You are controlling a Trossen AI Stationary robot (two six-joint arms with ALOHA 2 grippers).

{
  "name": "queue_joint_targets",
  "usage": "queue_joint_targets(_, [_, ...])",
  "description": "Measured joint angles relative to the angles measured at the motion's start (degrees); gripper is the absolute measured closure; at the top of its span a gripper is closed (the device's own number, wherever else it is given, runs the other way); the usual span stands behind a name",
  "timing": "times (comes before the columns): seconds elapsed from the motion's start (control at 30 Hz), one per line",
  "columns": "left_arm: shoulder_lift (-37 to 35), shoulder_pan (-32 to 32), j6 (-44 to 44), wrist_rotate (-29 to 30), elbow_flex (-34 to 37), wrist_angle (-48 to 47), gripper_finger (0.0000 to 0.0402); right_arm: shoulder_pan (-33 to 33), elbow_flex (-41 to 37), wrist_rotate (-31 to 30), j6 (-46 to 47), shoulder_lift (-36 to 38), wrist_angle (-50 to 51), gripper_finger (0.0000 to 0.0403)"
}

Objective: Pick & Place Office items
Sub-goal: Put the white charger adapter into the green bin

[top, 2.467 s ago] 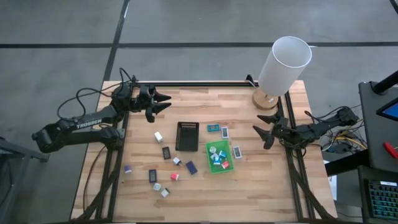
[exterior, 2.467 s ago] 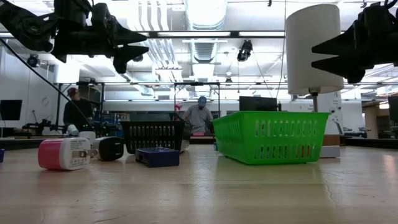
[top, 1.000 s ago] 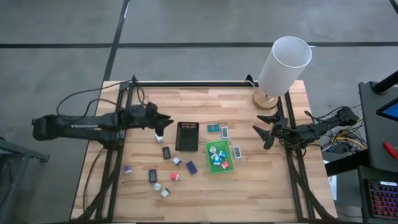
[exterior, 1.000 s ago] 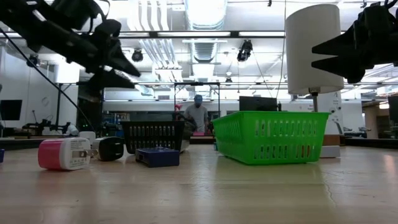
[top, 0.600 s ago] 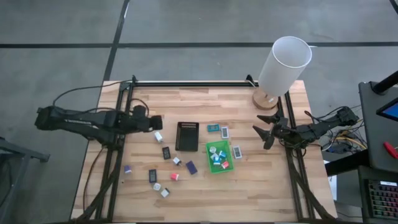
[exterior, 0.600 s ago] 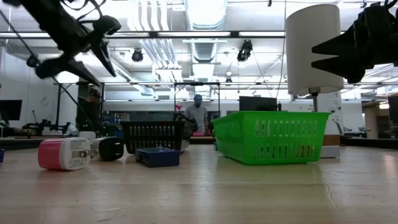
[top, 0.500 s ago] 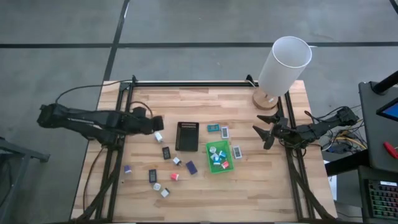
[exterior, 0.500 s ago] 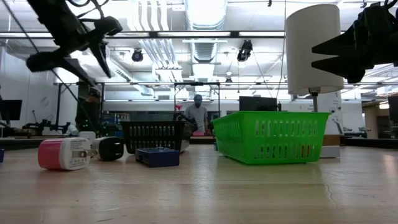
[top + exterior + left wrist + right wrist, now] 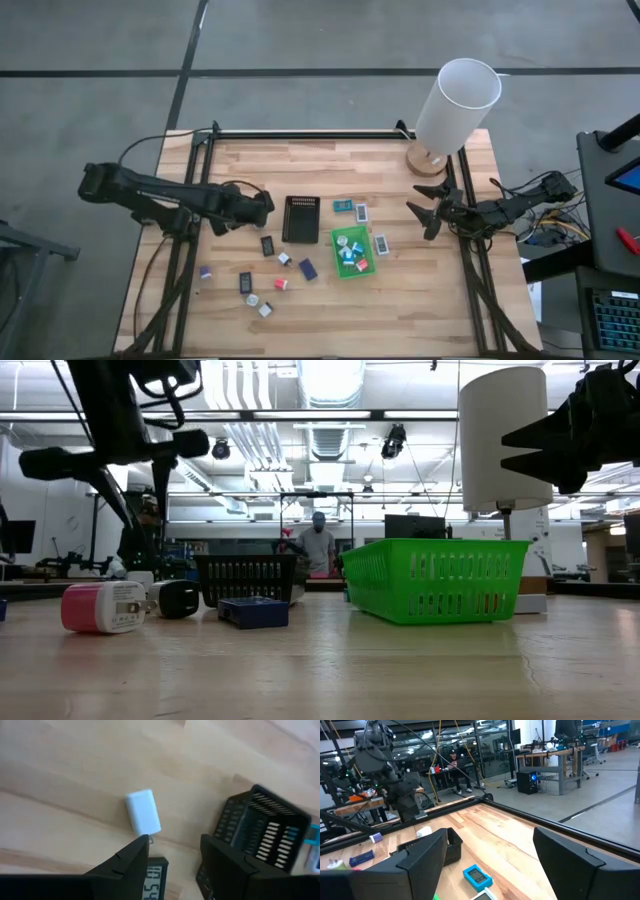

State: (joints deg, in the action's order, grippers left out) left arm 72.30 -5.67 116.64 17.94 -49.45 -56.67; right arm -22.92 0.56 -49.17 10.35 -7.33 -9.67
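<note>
Small office items lie scattered on the wooden table: a black packet, a dark blue one, a purple block and a pink-red block. Several more sit in the green tray. My left gripper hangs open, pointing down, above a white block lying flat beside the black ribbed tray. In the left wrist view the gripper stands just short of that block, which the gripper hides in the high view. My right gripper waits open at the table's right edge.
A white lamp on a wooden base stands at the far right corner. A teal packet and two pale packets lie beside the green tray. A black display packet lies under my left finger. People show in the room beyond the table.
My left gripper has tipped from pointing toward the table's right to pointing down, and has come a little toward the near edge, over the white block. Its arm has folded in from the left. The fingers stay open. No item has moved.
</note>
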Motion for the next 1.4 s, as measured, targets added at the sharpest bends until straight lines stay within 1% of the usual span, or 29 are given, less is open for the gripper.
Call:
queue_joint_targets(0.13, [2.7,0.0,0.5,-0.8,0.7,1.7,0.0224,0.0,0.0,0.0,0.0,0.0,0.0,0.0102])
queue_joint_targets(0.3, [5.8,0.6,2.3,-3.2,0.9,1.8,0.0221,0.0,0.0,0.0,0.0,0.0,0.0,0.0097])
queue_joint_targets(0.67, [11.7,3.3,2.3,-3.2,1.7,1.9,0.0220,0.0,0.0,0.0,0.0,0.0,0.0,0.0107])
queue_joint_targets(0.9, [14.6,5.2,2.2,-3.5,4.9,7.6,0.0220,0.0,0.0,0.1,0.0,0.0,0.0,0.0109])
queue_joint_targets(1.1, [14.9,5.7,1.2,-3.5,7.0,10.3,0.0221,0.0,0.0,0.1,0.0,0.0,0.0,0.0100])
queue_joint_targets(1.23, [14.9,5.7,1.2,-3.5,8.4,12.6,0.0236,0.0,0.0,0.1,0.0,0.0,0.0,0.0096])
queue_joint_targets(1.4, [14.7,5.7,1.2,-3.4,9.1,13.9,0.0276,0.0,0.0,0.1,0.0,0.0,0.0,0.0094])
